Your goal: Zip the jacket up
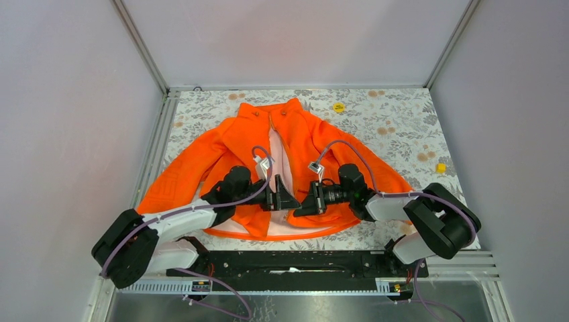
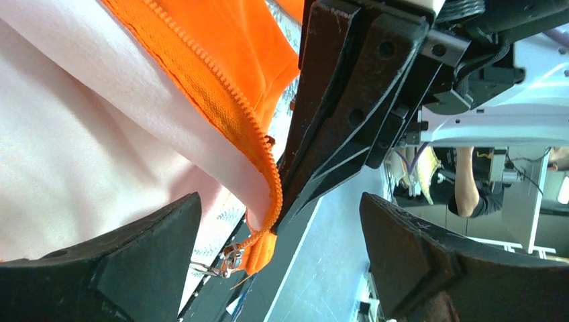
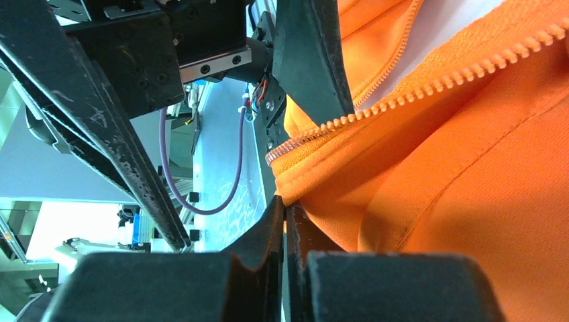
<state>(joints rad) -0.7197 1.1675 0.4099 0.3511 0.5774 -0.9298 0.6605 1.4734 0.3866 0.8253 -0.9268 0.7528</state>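
The left arm (image 1: 178, 219) and right arm (image 1: 392, 203) wear white shells between bulky black joints, a purple cable (image 3: 201, 212) looping along each, ending in scuffed matte-black jaws.

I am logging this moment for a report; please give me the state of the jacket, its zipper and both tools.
jacket: lying spread out, front open, white lining showing.
zipper: undone, its two rows of teeth apart.
left tool: open, at the zipper's lower end.
right tool: shut on the jacket's bottom edge.
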